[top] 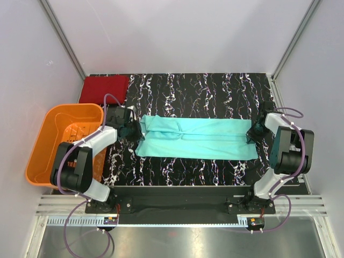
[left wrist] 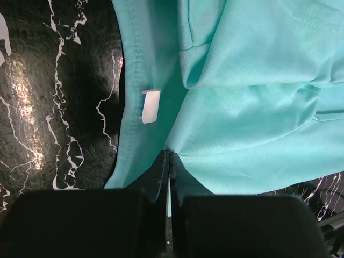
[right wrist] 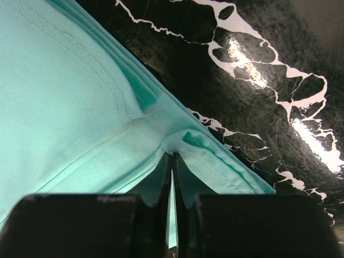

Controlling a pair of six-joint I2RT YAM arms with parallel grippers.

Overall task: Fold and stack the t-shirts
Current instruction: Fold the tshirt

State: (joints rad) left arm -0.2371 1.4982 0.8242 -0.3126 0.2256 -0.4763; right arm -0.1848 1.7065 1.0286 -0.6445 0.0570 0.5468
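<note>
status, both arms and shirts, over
Left gripper, right gripper: each shut on one end of the light teal-green cloth t-shirt. Shirt lies as a long strip. Dark red cloth t-shirt folded, far-left corner. Nothing lying on it.

Centre: teal t-shirt [top: 196,138] stretched 9-to-3 across the table [top: 215,91], pinched at each end by the left gripper [left wrist: 169,158] and right gripper [right wrist: 172,158]; blocks low crossing
12 o'clock: bare marble strip up to the back wall [top: 177,32]; passable
6 o'clock: narrower bare strip
10 o'clock: red t-shirt [top: 105,88] fills the corner
9 o'clock: orange basket [top: 37,145] beside the table
</note>
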